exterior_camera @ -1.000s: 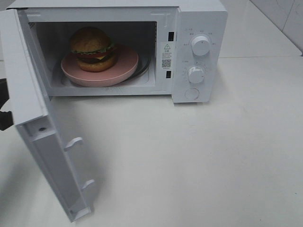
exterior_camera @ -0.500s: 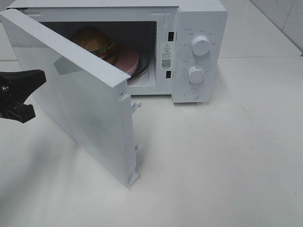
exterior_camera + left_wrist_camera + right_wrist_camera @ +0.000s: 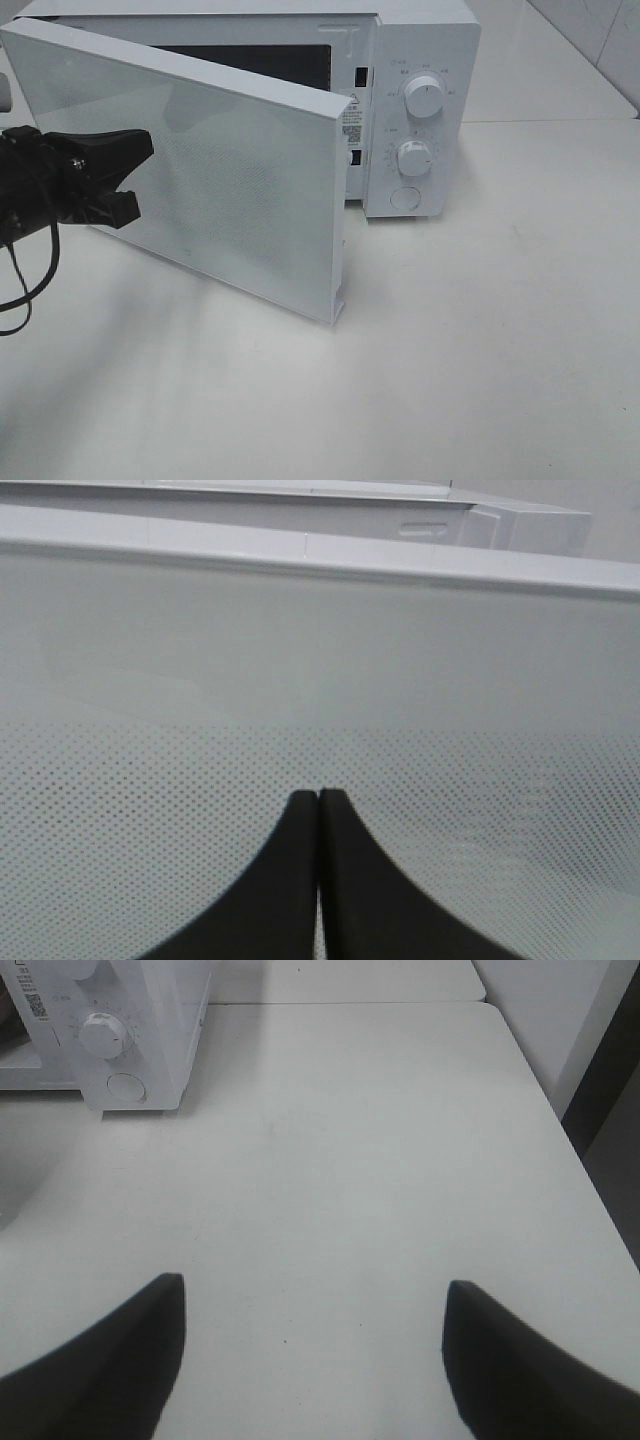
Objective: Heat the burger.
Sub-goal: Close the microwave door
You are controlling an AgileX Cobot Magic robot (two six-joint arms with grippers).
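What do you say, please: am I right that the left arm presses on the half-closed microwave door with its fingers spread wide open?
Not quite. The left gripper has its fingers shut, tips together, as the left wrist view shows. It does meet the half-closed microwave door.

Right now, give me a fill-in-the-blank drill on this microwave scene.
The left gripper is ____. It rests against the ____ of the microwave. The right gripper hangs ____ above the table. The microwave panel has ____ round knobs.
Missing: shut; door; open; two.
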